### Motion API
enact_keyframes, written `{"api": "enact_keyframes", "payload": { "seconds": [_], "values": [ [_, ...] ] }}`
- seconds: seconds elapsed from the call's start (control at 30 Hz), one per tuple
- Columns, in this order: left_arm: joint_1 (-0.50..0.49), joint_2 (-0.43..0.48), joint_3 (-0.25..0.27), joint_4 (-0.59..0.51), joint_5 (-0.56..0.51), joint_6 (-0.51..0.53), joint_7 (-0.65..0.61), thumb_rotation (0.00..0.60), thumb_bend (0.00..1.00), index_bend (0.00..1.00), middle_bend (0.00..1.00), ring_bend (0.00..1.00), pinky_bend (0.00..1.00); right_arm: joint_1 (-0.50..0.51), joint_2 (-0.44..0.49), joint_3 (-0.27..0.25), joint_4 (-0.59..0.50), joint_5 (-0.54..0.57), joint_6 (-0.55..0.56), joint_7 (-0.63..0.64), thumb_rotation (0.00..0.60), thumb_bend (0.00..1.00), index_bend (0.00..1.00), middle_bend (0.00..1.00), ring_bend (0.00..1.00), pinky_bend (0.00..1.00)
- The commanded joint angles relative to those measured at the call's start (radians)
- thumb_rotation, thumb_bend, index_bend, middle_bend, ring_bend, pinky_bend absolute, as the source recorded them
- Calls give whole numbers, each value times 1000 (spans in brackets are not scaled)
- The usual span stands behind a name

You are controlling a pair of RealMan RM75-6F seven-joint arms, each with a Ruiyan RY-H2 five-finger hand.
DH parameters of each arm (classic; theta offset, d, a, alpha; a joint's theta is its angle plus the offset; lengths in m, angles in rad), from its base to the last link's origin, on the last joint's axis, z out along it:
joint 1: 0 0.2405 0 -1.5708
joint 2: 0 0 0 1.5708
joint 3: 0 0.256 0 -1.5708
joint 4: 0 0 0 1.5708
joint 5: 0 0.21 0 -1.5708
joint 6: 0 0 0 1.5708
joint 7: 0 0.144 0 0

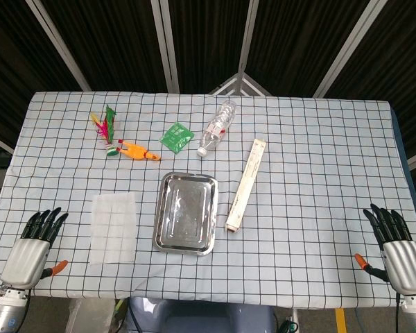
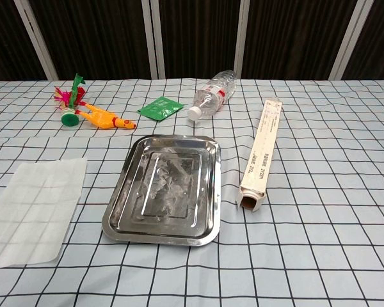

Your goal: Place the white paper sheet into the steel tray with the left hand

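Note:
A thin white paper sheet (image 1: 113, 227) (image 2: 35, 208) lies flat on the checked tablecloth, just left of the steel tray (image 1: 208, 186) (image 2: 125, 168). The tray stands empty near the table's middle. My left hand (image 1: 35, 246) hovers over the front left corner of the table, fingers apart and holding nothing, a short way left of the sheet. My right hand (image 1: 396, 246) hovers over the front right corner, fingers also spread and empty. Neither hand shows in the chest view.
A long narrow cardboard box (image 1: 246, 183) (image 2: 262, 152) lies right of the tray. Behind it are a clear plastic bottle (image 1: 217, 127) (image 2: 212, 100), a green packet (image 1: 176, 135) (image 2: 160, 107), a yellow rubber chicken (image 1: 136, 150) (image 2: 102, 119) and a feathered shuttlecock (image 1: 107, 128) (image 2: 69, 102).

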Motion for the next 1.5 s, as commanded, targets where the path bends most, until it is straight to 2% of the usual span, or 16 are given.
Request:
{"api": "enact_keyframes", "payload": {
  "seconds": [0.03, 0.4, 0.43, 0.6, 0.8, 1.3, 1.5],
  "values": [
    [0, 0, 0, 0, 0, -1, 0, 600, 33, 0, 0, 0, 0, 0, 0, 0, 0, 0, 0, -1, 600, 290, 0, 0, 0, 0],
    [-6, 0, 15, 7, 10, -23, 14, 600, 33, 13, 0, 0, 0, -1, -2, 0, 0, -4, 4, -7, 600, 291, 0, 0, 0, 0],
    [-7, 0, 18, 8, 11, -27, 15, 600, 35, 35, 0, 0, 0, -1, -2, -1, 0, -3, 3, -8, 600, 291, 0, 0, 0, 0],
    [-22, 4, 43, 16, 7, -87, 27, 600, 76, 277, 0, 0, 0, -1, -3, 0, 0, -1, 2, -10, 600, 290, 0, 0, 0, 0],
    [-51, -23, 58, 45, 14, -157, 59, 600, 144, 421, 0, 0, 0, -1, -4, -1, 0, -5, 3, -7, 600, 290, 0, 0, 0, 0],
    [-131, -72, 50, 183, 41, -247, 65, 600, 257, 470, 0, 0, 0, -1, -4, -1, -4, -3, 3, -4, 600, 290, 0, 0, 0, 0],
    [-157, -95, 49, 229, 47, -276, 51, 600, 267, 475, 0, 0, 0, 0, -4, -1, -5, -2, 1, -6, 600, 291, 0, 0, 0, 0]
  ]
}}
